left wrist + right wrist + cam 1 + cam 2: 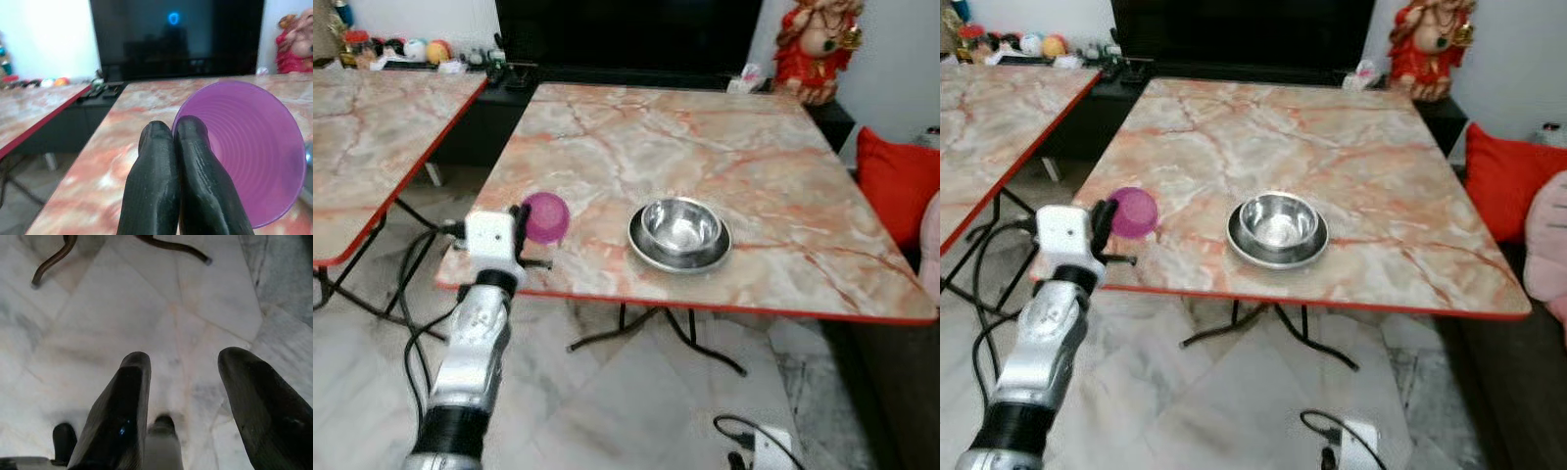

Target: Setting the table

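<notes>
Purple plastic cup point(547, 216) tipped on its side at the near left corner of the marble-topped folding table point(724, 147), mouth facing my left wrist camera — that is what my left gripper point(177, 134) holds. In the wrist view my two black fingers point(151, 186) press together over the cup's rim, one seeming to lie inside the mouth, though the exact pinch point is hidden behind the fingers themselves. From my head I see the silver left arm point(475, 357) rising from below to the table's red edge, its white wrist block covering part of the cup, which hangs clear above the tabletop.

Near the cup, toward the middle of the front edge, a steel bowl point(680, 226) sits inside a shallow steel plate point(651, 253). A second marble table point(372, 127) stands to the left, cut off by the frame. Beyond the table are a dark television screen point(626, 34) and a red figurine point(818, 44), its head cropped; a red cushion point(896, 181) shows at the right.

My right gripper point(185, 363) hangs low over pale marble floor tiles point(98, 323), fingers spread apart and holding nothing — a curved table leg point(51, 262) crosses the far end of that view. A small dark object between the fingers is too unclear to name.
</notes>
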You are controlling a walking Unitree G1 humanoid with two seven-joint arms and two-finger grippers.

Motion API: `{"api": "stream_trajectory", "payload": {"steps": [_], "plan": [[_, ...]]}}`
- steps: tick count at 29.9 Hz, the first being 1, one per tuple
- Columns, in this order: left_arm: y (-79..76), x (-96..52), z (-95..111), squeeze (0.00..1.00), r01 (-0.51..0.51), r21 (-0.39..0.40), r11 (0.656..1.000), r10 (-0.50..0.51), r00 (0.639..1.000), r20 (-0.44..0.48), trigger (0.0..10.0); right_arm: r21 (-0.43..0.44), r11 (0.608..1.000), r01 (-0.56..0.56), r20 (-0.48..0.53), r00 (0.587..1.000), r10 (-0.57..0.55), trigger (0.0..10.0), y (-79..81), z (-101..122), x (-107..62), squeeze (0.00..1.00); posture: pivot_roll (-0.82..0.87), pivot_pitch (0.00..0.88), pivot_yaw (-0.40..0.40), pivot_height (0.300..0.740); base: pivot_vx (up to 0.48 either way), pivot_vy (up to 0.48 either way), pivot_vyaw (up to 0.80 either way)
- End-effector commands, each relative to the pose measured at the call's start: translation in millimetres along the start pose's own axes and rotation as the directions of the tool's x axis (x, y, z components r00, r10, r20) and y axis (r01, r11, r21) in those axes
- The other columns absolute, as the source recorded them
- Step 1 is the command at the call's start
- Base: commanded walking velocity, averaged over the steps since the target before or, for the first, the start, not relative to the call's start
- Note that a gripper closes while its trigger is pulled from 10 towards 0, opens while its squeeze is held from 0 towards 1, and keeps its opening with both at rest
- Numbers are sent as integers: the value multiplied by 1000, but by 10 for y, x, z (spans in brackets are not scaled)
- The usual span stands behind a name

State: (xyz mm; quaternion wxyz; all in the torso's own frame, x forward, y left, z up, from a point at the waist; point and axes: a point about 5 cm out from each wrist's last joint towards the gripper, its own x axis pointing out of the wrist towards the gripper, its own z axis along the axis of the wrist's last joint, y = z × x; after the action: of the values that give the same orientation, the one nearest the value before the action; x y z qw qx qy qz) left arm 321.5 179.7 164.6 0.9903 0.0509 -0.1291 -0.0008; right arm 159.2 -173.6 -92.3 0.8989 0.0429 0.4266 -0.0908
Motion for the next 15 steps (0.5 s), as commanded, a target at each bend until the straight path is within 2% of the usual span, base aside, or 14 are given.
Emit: {"api": "stream_trajectory", "payload": {"steps": [1, 15], "plan": [[-110, 27, 52, 0, 34, -18, 999, -33, 999, 18, 10000, -4, 1000, 26, -11, 1000, -26, 10000, -101, -27, -9, 0, 94, 0, -37, 740, 375, 0, 0], [-117, 34, 59, 0, 34, -37, 999, -33, 999, 18, 10000, -9, 1000, 26, -12, 1000, -26, 10000, -113, -25, -7, 0, 93, 0, -44, 740, 366, 0, 0]]}}
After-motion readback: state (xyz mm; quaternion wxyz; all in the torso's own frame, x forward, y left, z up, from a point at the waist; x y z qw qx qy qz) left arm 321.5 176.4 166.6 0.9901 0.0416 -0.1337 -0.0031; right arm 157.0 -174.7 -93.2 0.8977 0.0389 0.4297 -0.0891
